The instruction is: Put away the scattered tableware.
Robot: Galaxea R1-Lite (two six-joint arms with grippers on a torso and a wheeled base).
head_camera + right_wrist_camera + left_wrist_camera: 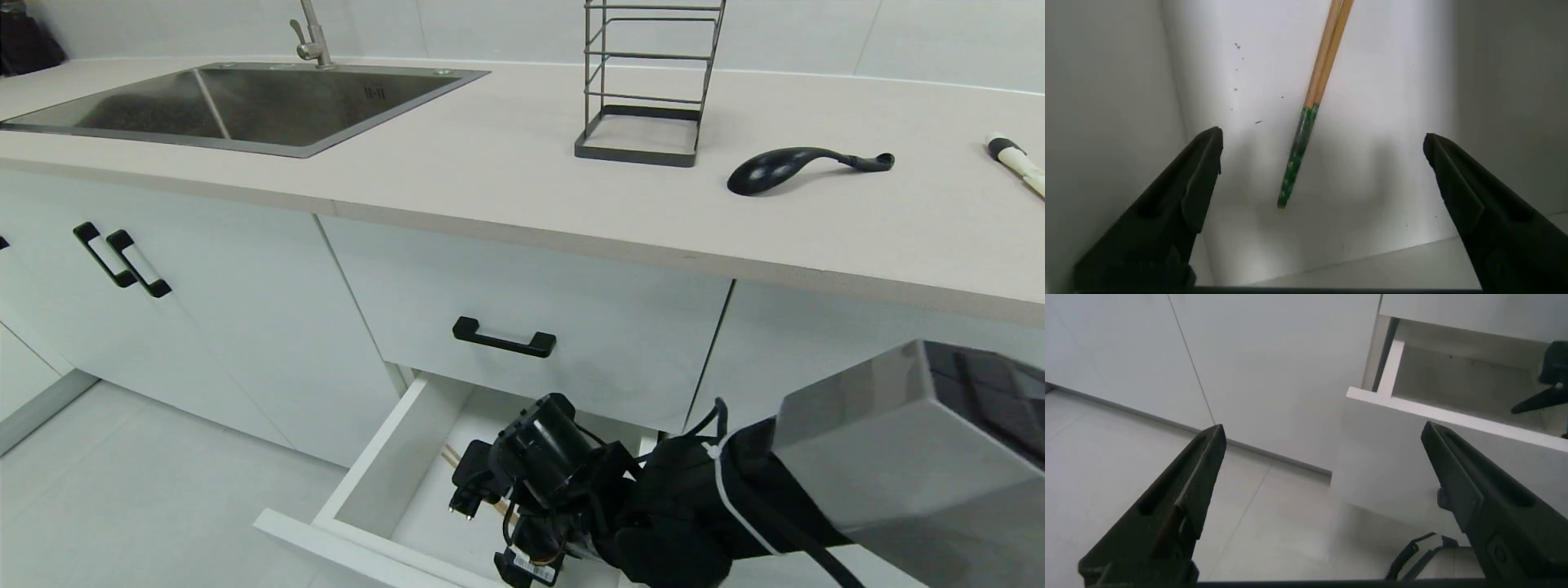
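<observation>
My right gripper (1320, 139) hangs inside the open drawer (384, 474) with its jaws spread wide and nothing between them. Directly beneath the gap a pair of chopsticks (1297, 155) lies on the drawer floor, green ends toward the wrist, apart from both fingers. I judge this piece to be stowed, so the step in hand is getting the arm out cleanly. I would keep the jaws wide and lift straight up, so that neither finger drags the chopsticks. The closed drawer front sits just above and behind the wrist, so I would draw back toward myself before rising far. I would also stay clear of the side wall close on one side of the gripper. My left gripper (1323, 429) is spread wide and empty, low beside the drawer over the floor, so it need not move. Up on the counter (490, 163), well above the hand, a black spoon (784, 167) lies beside a wire rack (649, 82), and another utensil (1016, 163) lies farther right; I take those as next.
</observation>
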